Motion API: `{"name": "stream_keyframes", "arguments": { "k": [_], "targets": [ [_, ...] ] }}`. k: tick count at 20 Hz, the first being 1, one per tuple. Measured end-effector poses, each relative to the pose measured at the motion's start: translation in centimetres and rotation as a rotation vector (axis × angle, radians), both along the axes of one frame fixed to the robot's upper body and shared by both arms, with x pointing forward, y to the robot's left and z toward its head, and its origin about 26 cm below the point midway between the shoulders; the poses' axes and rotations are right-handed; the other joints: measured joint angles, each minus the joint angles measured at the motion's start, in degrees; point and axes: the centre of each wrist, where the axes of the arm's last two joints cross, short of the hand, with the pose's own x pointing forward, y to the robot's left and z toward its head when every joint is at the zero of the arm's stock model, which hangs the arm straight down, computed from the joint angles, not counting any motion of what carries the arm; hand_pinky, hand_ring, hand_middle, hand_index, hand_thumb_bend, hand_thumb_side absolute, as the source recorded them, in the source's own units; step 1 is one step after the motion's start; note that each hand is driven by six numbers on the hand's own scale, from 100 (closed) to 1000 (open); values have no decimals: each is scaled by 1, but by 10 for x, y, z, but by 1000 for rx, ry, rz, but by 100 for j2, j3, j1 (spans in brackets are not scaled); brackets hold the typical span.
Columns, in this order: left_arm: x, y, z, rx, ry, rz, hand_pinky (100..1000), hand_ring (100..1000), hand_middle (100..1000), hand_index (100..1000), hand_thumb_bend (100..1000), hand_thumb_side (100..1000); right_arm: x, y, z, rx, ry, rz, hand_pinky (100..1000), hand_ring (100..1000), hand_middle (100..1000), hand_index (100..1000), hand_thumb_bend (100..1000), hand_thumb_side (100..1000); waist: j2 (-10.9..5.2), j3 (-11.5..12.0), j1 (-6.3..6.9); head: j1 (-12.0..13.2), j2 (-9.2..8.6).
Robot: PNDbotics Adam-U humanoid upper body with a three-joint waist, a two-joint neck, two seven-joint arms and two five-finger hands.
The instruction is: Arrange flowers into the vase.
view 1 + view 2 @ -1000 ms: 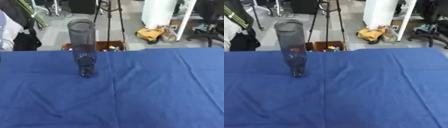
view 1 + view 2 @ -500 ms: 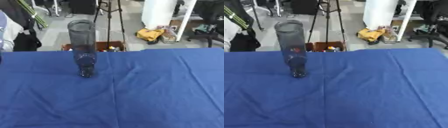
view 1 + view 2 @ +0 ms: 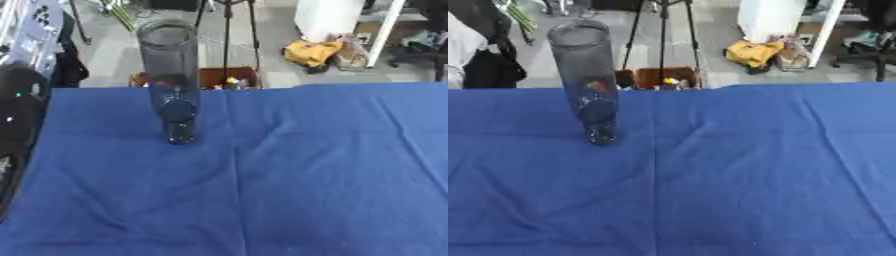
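At the left edge of the left eye view a dark, blurred form (image 3: 16, 115) with a small green light on it overlaps the near left side of the bench. It comes in from the side where my left arm enters, but I cannot make out whether it is the arm or the left hand. I cannot tell whether that hand is spread, pressed together or pinching anything. My right hand shows in neither view.

The vase (image 3: 173, 80) is a tall, clear, dark-tinted cylinder. It stands upright on the blue cloth (image 3: 306, 175) that covers the bench, to the right of the dark form, somewhat farther out, and well apart from it. Its mouth is open at the top. Low inside it sits a dark rounded shape with a reddish speck just above; I cannot tell what either one is. The cloth has a crease running toward me, just right of the vase.

Beyond the far edge of the bench, on the floor, are a tripod (image 3: 662, 30), a brown box (image 3: 667, 77) and a yellow bundle (image 3: 750, 52).
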Motion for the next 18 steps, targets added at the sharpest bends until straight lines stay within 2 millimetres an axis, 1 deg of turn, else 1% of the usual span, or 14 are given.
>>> {"name": "stream_keyframes", "arguments": {
  "k": [3,6,18],
  "targets": [
    [9,0,-5,0,5,10,100,100,100,100,100,765,0,0,0,0,-1,0,760,829,801,845,100,815,0,-1,0,15,-19],
    [13,1,-7,1,7,15,100,100,100,100,100,763,0,0,0,0,-1,0,760,829,801,845,100,816,0,-1,0,17,-20],
    [14,2,-7,-9,-3,19,100,100,100,100,100,765,0,0,0,0,-1,0,760,829,801,845,100,816,0,-1,0,20,-21]
  ]
}}
